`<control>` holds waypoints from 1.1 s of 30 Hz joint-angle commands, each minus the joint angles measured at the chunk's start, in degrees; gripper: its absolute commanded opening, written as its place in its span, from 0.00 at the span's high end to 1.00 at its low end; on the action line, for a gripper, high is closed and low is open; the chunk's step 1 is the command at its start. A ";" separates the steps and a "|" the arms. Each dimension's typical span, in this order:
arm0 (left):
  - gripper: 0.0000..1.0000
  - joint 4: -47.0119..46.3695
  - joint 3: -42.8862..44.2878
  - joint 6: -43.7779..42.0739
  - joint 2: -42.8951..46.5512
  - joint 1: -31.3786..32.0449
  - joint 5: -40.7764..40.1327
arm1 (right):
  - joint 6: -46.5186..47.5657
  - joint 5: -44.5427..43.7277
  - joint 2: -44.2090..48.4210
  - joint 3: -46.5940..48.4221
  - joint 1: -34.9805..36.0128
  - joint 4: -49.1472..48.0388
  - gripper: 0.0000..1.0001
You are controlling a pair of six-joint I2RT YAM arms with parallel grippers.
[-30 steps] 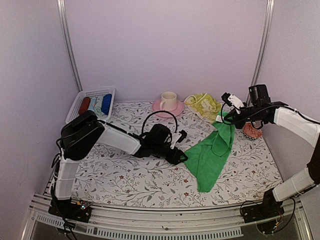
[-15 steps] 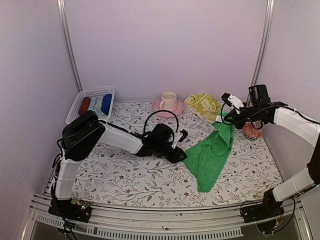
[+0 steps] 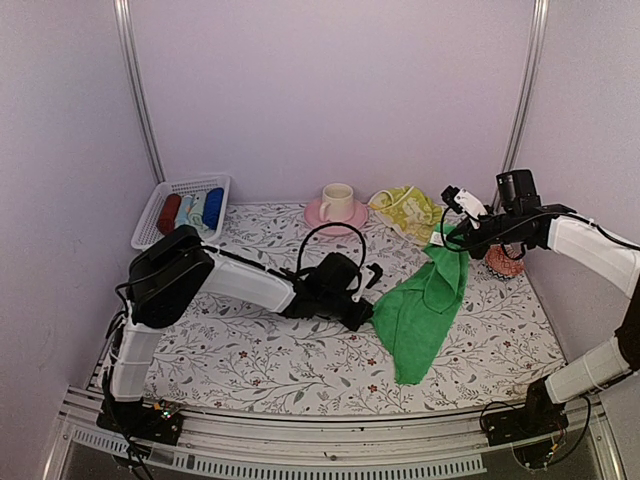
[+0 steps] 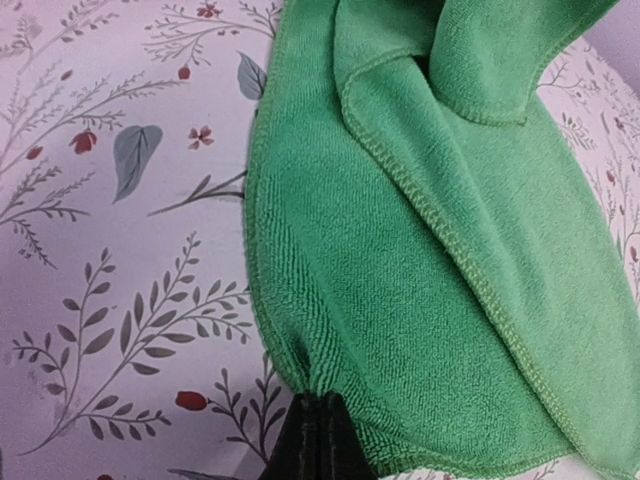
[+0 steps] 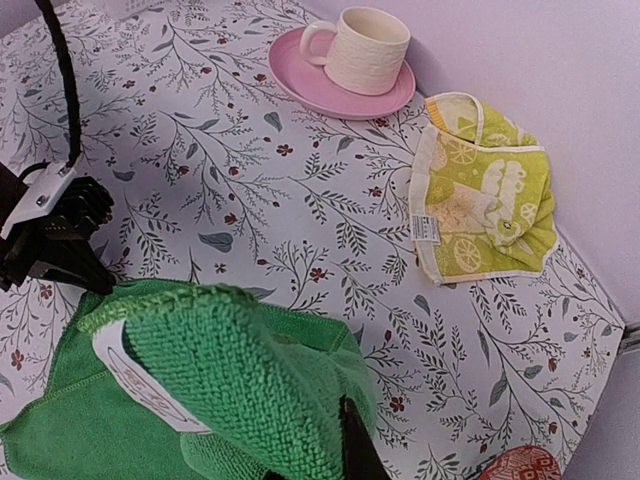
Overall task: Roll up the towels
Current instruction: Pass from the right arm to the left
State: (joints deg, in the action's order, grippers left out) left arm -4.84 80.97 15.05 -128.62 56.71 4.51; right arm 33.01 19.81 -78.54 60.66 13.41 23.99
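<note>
- Currently, the green towel (image 3: 420,310) is on the right half of the table (image 3: 250,350) — its far corner is lifted off the surface and the rest drapes down and lies flat toward the near edge.
- The right gripper (image 3: 447,238) is clenched on that raised far corner. In the right wrist view the bunched fabric fills the foreground, with one dark finger (image 5: 352,448) pressed against it.
- The left gripper (image 3: 368,312) sits low at the towel's left edge. Its fingers (image 4: 318,445) are pressed together, pinching the hem right at the table surface.
- The left wrist view shows the towel folded over itself, with stitched hems running diagonally.
- The yellow towel (image 3: 408,210) lies crumpled at the far right, near the back wall and untouched by either gripper — it has green printed marks.
- The cup (image 3: 337,199) stands on the pink saucer (image 3: 352,215) at far centre, just left of the yellow towel.
- The white basket (image 3: 148,215) is in the far left corner, holding cloth rolls (image 3: 190,208) side by side in dark red, pale blue and deep blue.
- A small patterned red object (image 3: 503,263) is at the right edge, behind the raised corner. I can't tell what it is.
</note>
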 commanded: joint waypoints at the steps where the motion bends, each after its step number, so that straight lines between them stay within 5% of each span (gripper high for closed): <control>1: 1.00 8.01 -1.93 0.98 -3.55 0.91 -1.53 | -0.06 -0.20 1.41 -0.50 0.21 -1.03 0.97; 9: 1.00 6.21 -7.18 -3.33 7.58 0.72 -16.47 | -0.01 5.95 2.10 -0.91 0.21 -0.75 0.95; 21: 1.00 8.18 -22.89 -9.40 36.11 -2.25 -39.73 | 8.50 20.61 0.65 -2.53 2.55 4.95 0.85; 26: 1.00 4.96 -31.81 -11.72 44.29 -2.48 -40.56 | 8.73 13.72 -4.55 -0.93 3.10 4.82 0.66; 31: 1.00 -1.43 -39.56 -13.22 48.25 -2.30 -38.60 | 1.50 -4.83 -9.71 -0.03 3.33 -1.88 0.52; 33: 1.00 -3.01 -41.21 -13.77 48.30 -2.30 -38.57 | 0.77 -4.10 -10.66 -0.02 3.32 -1.93 0.48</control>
State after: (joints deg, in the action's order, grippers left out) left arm -2.02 42.54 3.20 -81.76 54.74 -33.71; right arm 37.60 24.38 -87.35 58.98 16.49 25.56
